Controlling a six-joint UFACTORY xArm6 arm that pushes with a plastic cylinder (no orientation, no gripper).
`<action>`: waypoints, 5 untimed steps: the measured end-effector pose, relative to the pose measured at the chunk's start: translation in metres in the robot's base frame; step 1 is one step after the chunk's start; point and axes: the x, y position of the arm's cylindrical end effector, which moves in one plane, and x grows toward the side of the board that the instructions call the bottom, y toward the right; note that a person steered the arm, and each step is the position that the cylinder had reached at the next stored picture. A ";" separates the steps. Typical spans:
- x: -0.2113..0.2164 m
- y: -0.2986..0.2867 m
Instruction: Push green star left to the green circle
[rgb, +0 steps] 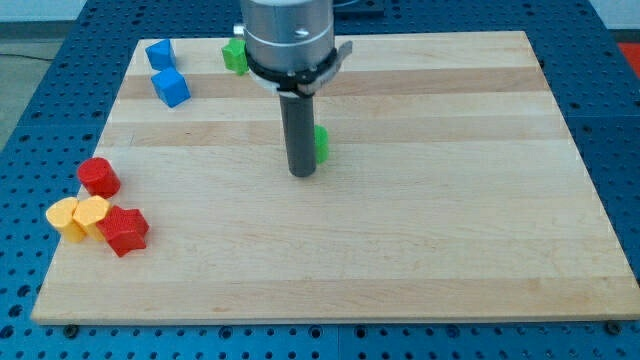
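My tip rests on the wooden board near its middle. A green block sits just to the right of the rod and slightly behind it. The rod hides most of it, so I cannot make out its shape. It looks to be touching the rod or very close to it. A second green block lies near the view's top, left of the arm's grey body, which partly covers it. Its shape is also unclear.
Two blue blocks lie at the top left. At the left edge are a red cylinder, two yellow blocks and a red block, clustered together.
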 end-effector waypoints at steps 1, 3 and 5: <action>0.027 -0.019; -0.049 0.006; -0.056 0.005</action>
